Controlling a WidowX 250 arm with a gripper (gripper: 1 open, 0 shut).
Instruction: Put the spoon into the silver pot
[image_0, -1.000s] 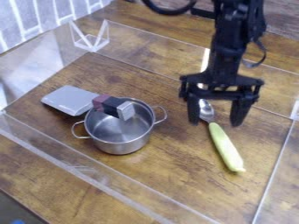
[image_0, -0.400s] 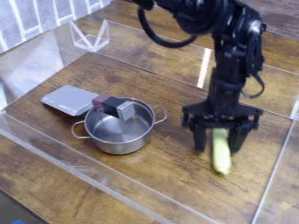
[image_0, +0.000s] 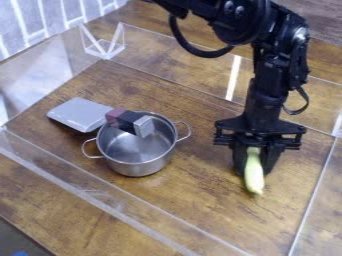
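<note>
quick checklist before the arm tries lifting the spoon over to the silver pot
1. Claw down over the spoon, fingers on both sides of the yellow handle: ok.
2. Claw actually clamped on the handle: cannot tell, the fingers hide the contact.
3. Spoon bowl visible and free: cannot tell, hidden behind the claw.
4. Silver pot upright on the table, opening up: ok.
5. Pot interior free: not ok, a dark red and grey block leans on its back rim.
6. Table stretch between spoon and pot bare: ok.

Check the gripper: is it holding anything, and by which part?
Cannot tell. The gripper is down over the spoon, fingers straddling its yellow handle, but a closed grip isn't visible.
</note>
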